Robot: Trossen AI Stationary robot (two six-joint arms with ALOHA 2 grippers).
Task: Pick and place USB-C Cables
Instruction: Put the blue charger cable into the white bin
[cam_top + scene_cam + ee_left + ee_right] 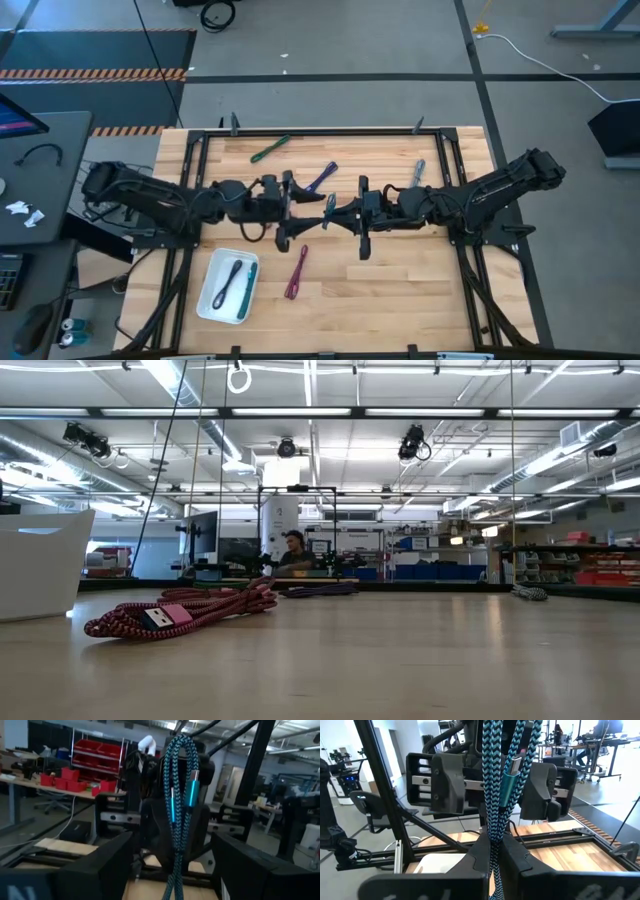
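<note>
A teal braided USB-C cable [330, 204] is held above the table's middle, between my two grippers, which face each other. My right gripper [492, 851] is shut on it. My left gripper [175, 870] is open; its fingers stand on either side of the cable's free part [179, 795], and I see no touch. On the table lie a green cable [270, 148], a purple one [320, 178], a grey one [419, 172] and a magenta one [297, 272]. The white tray [212, 300] holds a dark cable [232, 280] and a teal-blue one [248, 280]. My right gripper pinches the teal cable bundle between its two fingers, several strands at once [493, 840]. The fingers come level from the table's right. The cable is lifted clear of the table and stands upright across the fingertips, its metal plug [511, 782] above the pinch.
The black frame rails [195, 190] run along the table's sides and far edge. In the low view the magenta cable [180, 612] lies near, with the tray's wall [40, 560] beside it. Bare wood shows at the near right [400, 300]. A person [293, 550] sits far behind.
</note>
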